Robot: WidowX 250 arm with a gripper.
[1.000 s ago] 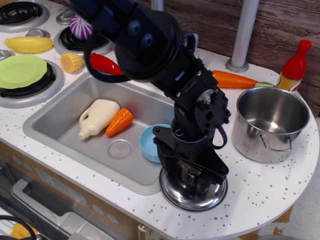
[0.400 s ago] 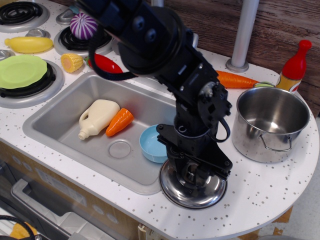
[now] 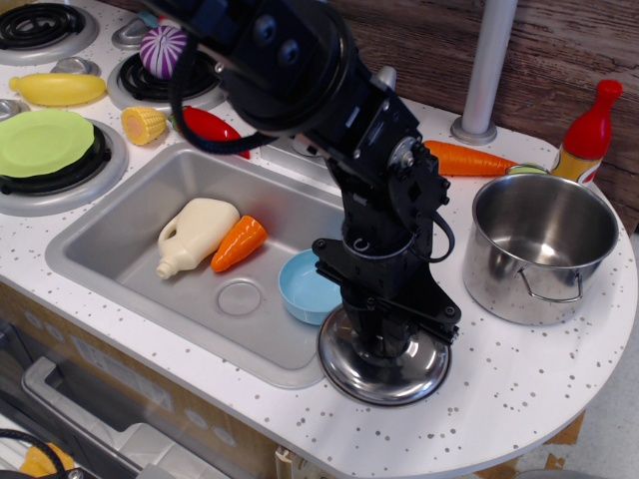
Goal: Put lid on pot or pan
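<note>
The shiny domed lid (image 3: 349, 371) lies at the counter's front edge, just right of the sink. My gripper (image 3: 384, 344) points straight down onto its middle, and the fingers hide the knob. The jaws look shut on the lid, and its near edge seems to sit slightly off the counter. The steel pot (image 3: 544, 239) stands open and empty to the right, with its wire loop handle facing the front. It is only a small gap away from the lid.
A light blue bowl (image 3: 303, 289) sits in the sink (image 3: 120, 200) beside the lid, along with a white jug (image 3: 195, 235) and an orange carrot (image 3: 238, 242). Another carrot (image 3: 467, 158), a red bottle (image 3: 589, 125) and a grey pole (image 3: 486, 70) stand behind the pot.
The gripper and the lid have shifted slightly away from the counter's front edge together. The arm has straightened more upright over the lid. The pot has not moved.
</note>
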